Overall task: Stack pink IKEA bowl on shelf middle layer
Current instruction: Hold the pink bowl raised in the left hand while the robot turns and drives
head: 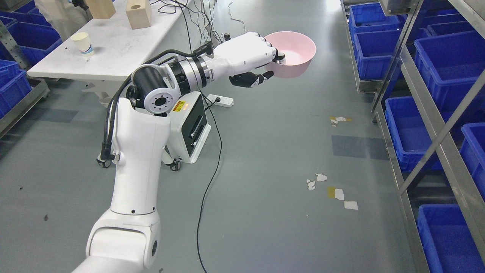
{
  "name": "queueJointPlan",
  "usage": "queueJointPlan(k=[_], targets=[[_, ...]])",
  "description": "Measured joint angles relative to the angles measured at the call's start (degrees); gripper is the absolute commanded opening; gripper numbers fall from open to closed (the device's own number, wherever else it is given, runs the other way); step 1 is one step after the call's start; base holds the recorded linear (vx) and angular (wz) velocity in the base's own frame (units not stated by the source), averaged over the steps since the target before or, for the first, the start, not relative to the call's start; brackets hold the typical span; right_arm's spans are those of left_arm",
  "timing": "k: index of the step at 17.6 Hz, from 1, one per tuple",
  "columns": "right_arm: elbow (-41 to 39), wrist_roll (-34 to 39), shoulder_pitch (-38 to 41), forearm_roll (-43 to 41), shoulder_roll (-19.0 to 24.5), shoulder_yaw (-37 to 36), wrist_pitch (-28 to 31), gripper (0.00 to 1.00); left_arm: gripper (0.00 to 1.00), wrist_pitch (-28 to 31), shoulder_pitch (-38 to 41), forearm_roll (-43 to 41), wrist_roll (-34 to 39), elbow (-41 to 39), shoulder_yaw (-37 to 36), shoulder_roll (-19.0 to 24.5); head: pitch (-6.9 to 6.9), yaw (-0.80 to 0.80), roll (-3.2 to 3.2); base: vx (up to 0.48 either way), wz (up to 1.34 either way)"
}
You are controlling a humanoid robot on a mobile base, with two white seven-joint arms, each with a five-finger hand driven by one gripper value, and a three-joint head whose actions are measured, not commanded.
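My left hand (252,57) reaches from the lower left of the frame up toward the upper centre, carrying the pink bowl (293,54) in the air over the grey floor (273,151). The fingers (278,56) are clamped on the bowl's near rim: the upper fingers hook over the edge into the bowl's inside, and the dark-tipped thumb lies below against the outer wall. The bowl is tilted, its opening turned up and slightly toward the camera, and it sits at the far end of my hand, to the right of the knuckles. It is well apart from the metal shelf (428,125) that runs along the right edge of the frame, which holds blue plastic bins (447,72) on several levels.

My right arm does not show.

At the upper left stands a white tabletop (113,53) bearing a paper cup (83,43) with coloured bands and two pale wooden blocks (138,14). Below my forearm, on the floor, rests a white wheeled unit (191,129) with a small yellow label near its top; its print is too small to read. A white power strip (221,100) lies beside it, and a black cable (210,182) trails down the floor. Scraps of tape (339,194) dot the floor at lower right.
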Motion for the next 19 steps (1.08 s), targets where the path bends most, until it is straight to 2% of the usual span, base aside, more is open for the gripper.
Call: queueJointPlan(k=[19], targets=[[0.00, -0.04, 0.00, 0.00, 0.00, 0.00, 0.00, 1.00, 0.02, -0.72, -0.36, 0.51, 1.60, -0.82, 0.27, 0.00, 0.02, 0.00, 0.00, 0.299, 0.03]])
